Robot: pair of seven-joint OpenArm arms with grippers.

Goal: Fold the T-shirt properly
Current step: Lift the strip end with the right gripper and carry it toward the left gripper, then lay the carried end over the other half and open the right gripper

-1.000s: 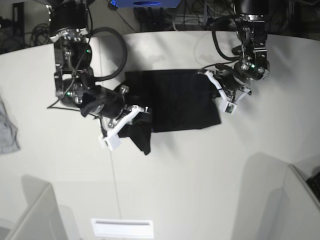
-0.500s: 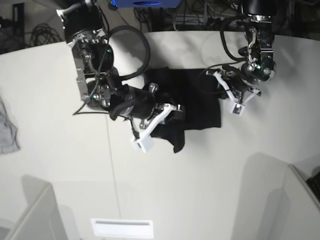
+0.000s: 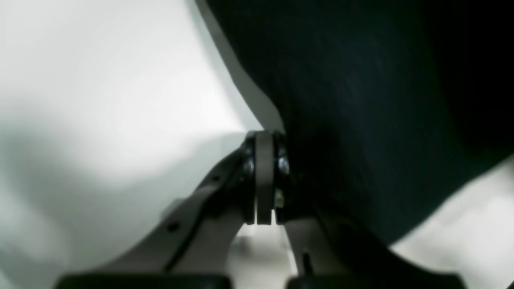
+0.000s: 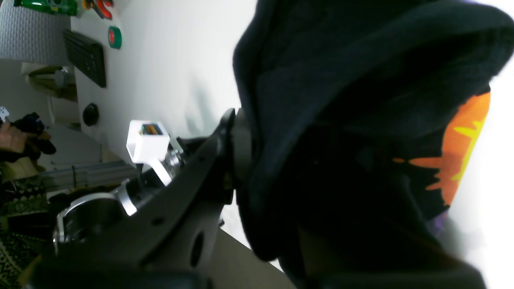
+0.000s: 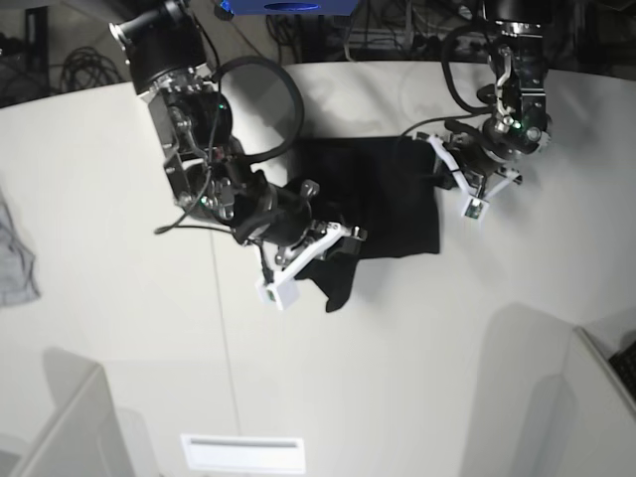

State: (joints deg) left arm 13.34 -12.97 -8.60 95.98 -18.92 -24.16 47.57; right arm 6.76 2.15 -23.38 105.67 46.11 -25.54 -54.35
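Base view: the T-shirt [image 5: 383,204] lies near the counter's far edge, soft and limp, best pinched at hems or corners. Right wrist view: the right gripper [image 4: 241,156] is clamped on a draped fold. Left wrist view: the left gripper [image 3: 265,176] is closed beside the cloth; whether it grips, I cannot tell.

Black T-shirt [image 5: 383,204] with orange-yellow print on purple, white table [image 5: 397,358], grey cloth [image 5: 15,260] at its edge.
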